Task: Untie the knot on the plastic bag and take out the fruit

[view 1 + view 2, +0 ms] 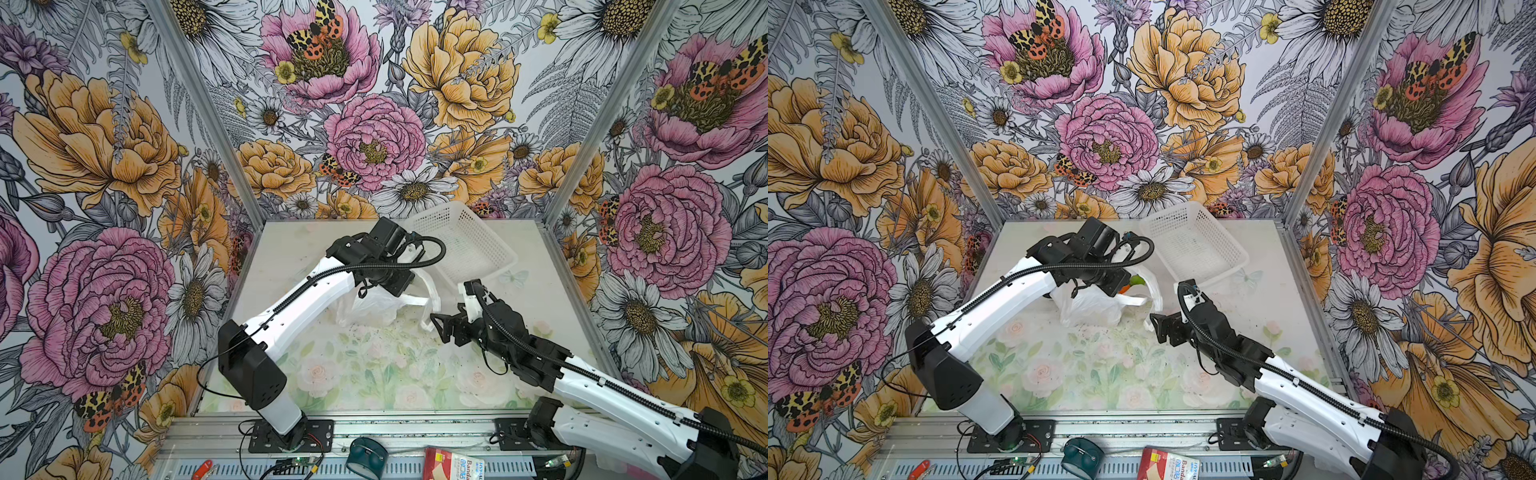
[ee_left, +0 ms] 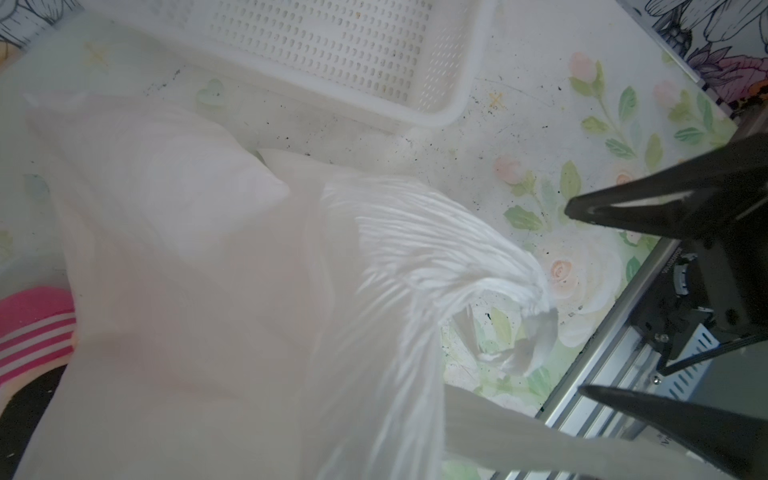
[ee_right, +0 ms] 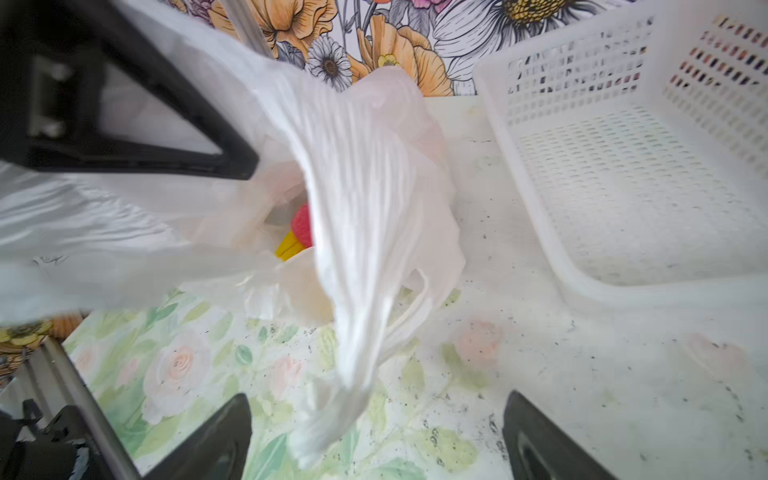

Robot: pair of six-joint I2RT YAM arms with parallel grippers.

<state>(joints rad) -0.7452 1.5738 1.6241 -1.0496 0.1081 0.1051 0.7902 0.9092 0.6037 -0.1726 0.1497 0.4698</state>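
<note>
1. Left hand (image 1: 399,286), centre frame: clamped shut on the plastic bag's (image 1: 1092,309) rim, holding it up.
2. Bag mouth gapes and looks untied; fruit (image 3: 301,226) peeks out inside.
3. Right hand (image 1: 437,328), right of centre: wide open, empty. Next up, I'd say: close it on the bag's loose handle.

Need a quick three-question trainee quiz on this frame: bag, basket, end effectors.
1. True or false: the basket already holds fruit.
2. Which one stands open? A) left end effector B) right end effector C) neither
3. Fill in: in the right wrist view, a pink-red fruit shows inside the plastic bag, next to a ____ one.

Key: 1. False, it is empty. 2. B. 3. The yellow fruit.
</note>
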